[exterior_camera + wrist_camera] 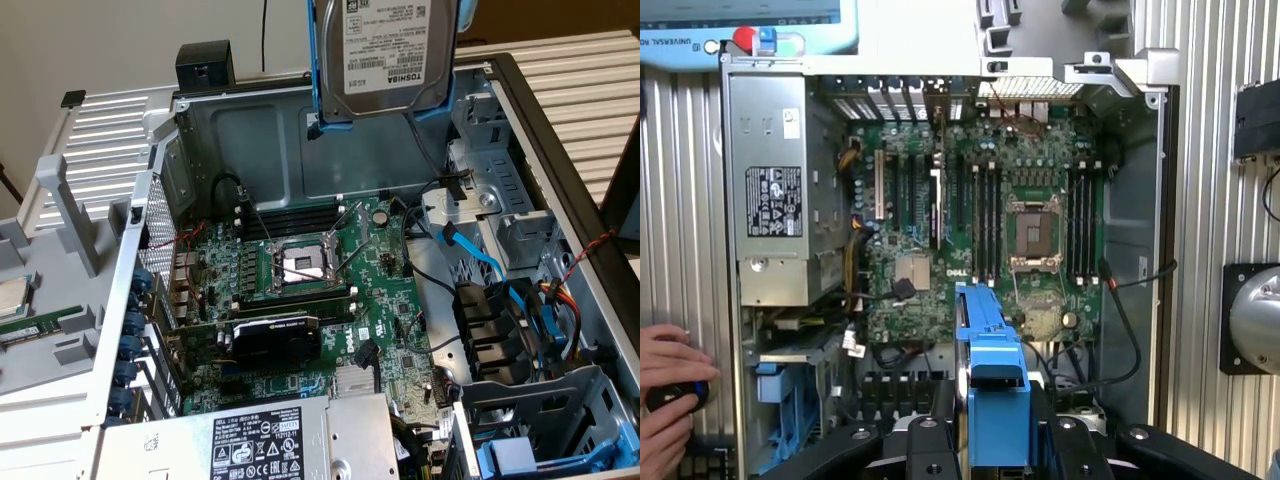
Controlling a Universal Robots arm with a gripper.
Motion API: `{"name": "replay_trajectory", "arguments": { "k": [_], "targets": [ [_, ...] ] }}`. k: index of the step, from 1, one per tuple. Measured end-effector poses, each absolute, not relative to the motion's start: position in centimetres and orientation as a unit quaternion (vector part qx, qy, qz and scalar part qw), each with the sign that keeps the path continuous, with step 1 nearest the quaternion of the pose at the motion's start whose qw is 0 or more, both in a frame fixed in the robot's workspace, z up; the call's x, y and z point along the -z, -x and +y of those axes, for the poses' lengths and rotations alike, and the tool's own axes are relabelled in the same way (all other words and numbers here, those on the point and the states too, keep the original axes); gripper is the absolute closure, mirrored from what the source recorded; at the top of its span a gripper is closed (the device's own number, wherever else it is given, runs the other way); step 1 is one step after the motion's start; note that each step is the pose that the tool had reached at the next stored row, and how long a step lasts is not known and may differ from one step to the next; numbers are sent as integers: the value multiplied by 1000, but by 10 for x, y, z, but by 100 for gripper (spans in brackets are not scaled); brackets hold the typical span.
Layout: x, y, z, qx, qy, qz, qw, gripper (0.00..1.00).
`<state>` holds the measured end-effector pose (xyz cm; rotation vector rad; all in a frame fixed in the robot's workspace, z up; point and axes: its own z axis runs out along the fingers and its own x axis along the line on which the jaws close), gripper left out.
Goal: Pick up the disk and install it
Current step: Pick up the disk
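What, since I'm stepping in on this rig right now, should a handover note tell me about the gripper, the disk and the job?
Gripper: fingers shut on the disk, clamped on its blue rail frame.
Disk: hangs upright in the air over the open computer case, label towards the exterior camera, touching nothing else.
Done: pick-up.
Left: the disk is not seated in the case.
Another blue drive tray sits in the bay at the exterior view's lower right.
A person's hands are beside the case.
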<state>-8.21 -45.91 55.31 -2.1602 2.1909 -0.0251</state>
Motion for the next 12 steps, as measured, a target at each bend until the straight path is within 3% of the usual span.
{"name": "replay_trajectory", "arguments": {
  "k": [12],
  "targets": [
    [-553,66,-463,8,699,714,32,64]
  ]
}}
